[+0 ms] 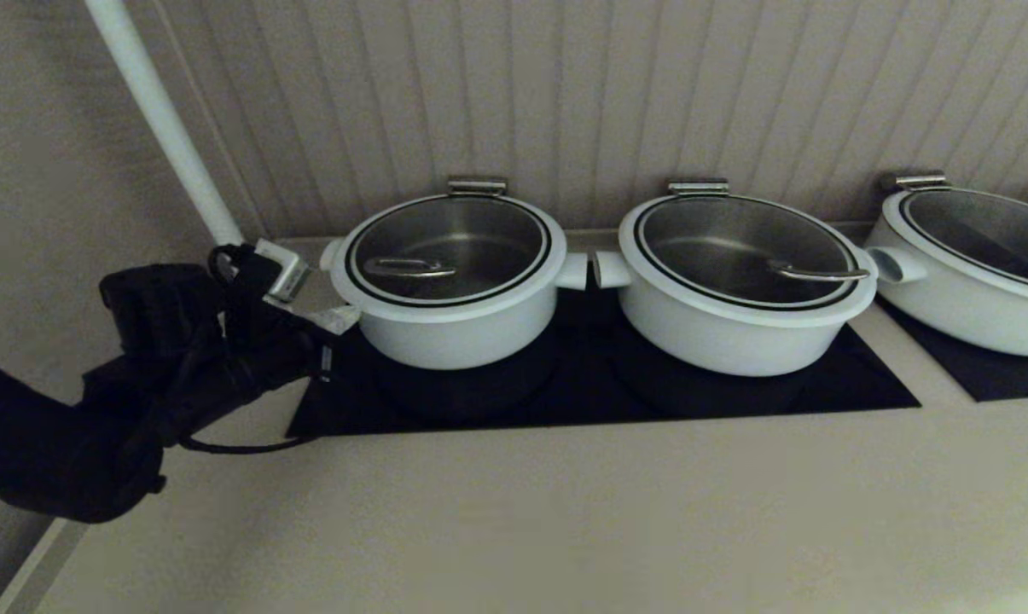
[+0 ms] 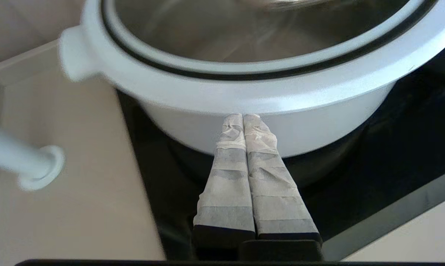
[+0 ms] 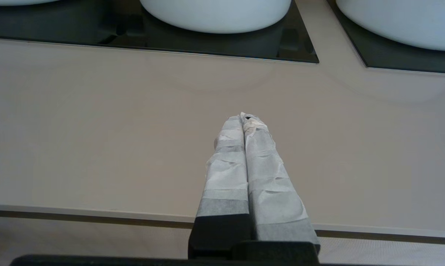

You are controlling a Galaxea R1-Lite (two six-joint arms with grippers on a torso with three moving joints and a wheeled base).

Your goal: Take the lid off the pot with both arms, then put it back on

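Observation:
The pot (image 1: 454,328) is the deep white one at the left of the black cooktop (image 1: 582,388). The lid (image 1: 471,230) sits closed on it, with its steel wire handle (image 1: 407,269) on top. My left gripper (image 1: 340,320) is shut and empty, with its taped fingertips right at the pot's left side wall. In the left wrist view the gripper (image 2: 243,116) points at the pot (image 2: 281,129) just under its rim, and the lid (image 2: 244,37) shows above. My right gripper (image 3: 243,116) is shut and empty over the bare counter, out of the head view.
Two wider white lidded pots stand to the right, one in the middle (image 1: 735,328) and one at the far right (image 1: 966,307). A white pole (image 1: 164,119) rises behind my left arm. The beige counter (image 1: 565,512) stretches in front, and its front edge (image 3: 96,212) lies under my right gripper.

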